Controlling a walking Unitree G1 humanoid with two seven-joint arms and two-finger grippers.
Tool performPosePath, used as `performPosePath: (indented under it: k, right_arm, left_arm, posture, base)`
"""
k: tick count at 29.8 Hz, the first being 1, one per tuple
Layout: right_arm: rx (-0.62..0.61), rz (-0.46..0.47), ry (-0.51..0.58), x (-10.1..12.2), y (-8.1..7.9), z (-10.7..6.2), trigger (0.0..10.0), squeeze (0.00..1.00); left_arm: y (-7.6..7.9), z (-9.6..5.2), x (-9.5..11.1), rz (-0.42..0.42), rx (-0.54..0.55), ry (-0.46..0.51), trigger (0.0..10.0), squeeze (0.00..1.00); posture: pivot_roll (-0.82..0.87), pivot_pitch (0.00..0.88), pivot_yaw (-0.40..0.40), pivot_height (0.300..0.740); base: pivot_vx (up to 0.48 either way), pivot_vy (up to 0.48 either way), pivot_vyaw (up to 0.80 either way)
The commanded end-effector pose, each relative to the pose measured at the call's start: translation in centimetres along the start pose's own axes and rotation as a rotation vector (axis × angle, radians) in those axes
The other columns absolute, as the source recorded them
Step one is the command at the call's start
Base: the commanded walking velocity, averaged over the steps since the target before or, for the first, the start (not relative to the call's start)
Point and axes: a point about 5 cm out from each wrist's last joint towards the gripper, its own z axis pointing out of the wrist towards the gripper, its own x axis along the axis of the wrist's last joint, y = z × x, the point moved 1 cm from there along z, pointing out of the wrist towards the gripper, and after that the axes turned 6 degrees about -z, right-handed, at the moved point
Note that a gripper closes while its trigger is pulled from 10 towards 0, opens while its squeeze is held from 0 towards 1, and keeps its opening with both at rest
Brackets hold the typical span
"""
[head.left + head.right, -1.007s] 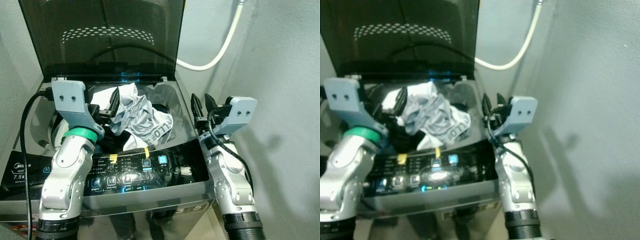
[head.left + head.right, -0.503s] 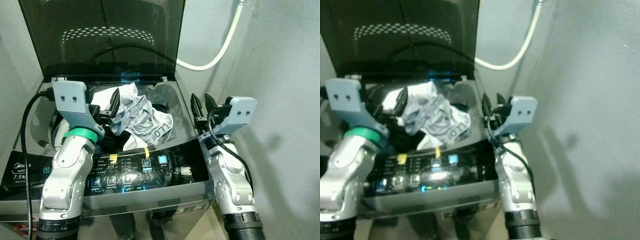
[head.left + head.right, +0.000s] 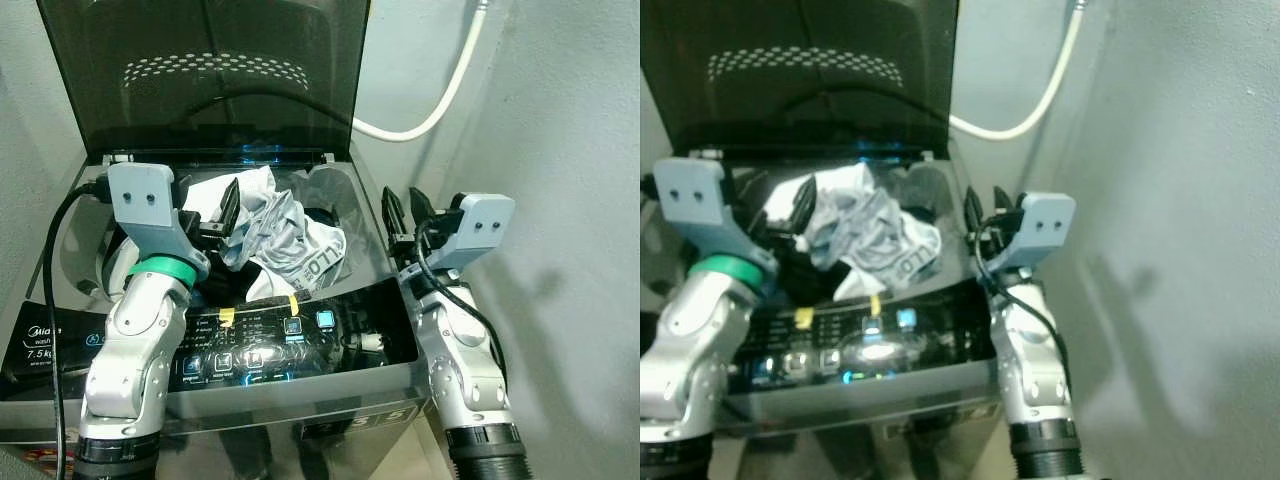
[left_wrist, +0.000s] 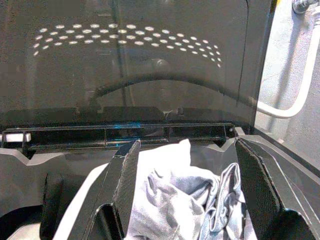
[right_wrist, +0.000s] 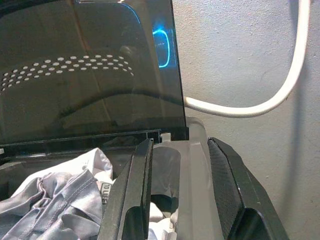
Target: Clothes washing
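Note:
A top-loading washing machine (image 3: 370, 375) stands before me with its dark lid (image 3: 210, 80) raised. A crumpled pile of grey and white clothes (image 3: 285, 240) heaps up out of the drum opening, over darker laundry. My left gripper (image 3: 212, 215) hovers at the left side of the pile, open; in the left wrist view the grey cloth (image 4: 175, 200) lies between its spread fingers (image 4: 125, 185). My right gripper (image 3: 404, 212) is open at the machine's right rim, and its fingers (image 5: 142, 190) straddle that rim in the right wrist view.
The lit control panel (image 3: 270, 340) runs along the machine's front edge. A white hose (image 3: 440, 100) curves along the wall behind. A grey wall (image 3: 560, 200) stands close on the right. A black cable (image 3: 50, 300) loops beside my left arm.

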Motion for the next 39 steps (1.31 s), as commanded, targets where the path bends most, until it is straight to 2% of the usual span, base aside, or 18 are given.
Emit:
performPosePath:
  k: [1, 39]
  right_arm:
    - [-0.007, -0.003, -0.014, -0.29, 0.11, -0.29, 10.0, 0.00]
    - [0.021, -0.001, -0.017, -0.32, -0.17, -0.02, 10.0, 0.00]
  left_arm:
    - [0.16, 0.05, -0.16, 0.008, -0.010, -0.006, 10.0, 0.00]
    - [0.15, -0.16, -0.31, 0.011, -0.004, -0.006, 10.0, 0.00]
  posture:
    - [0.03, 0.036, 0.021, 0.740]
    - [0.04, 0.027, 0.004, 0.740]
  base:
    - [0.000, 0.000, 0.00]
    - [0.000, 0.000, 0.00]
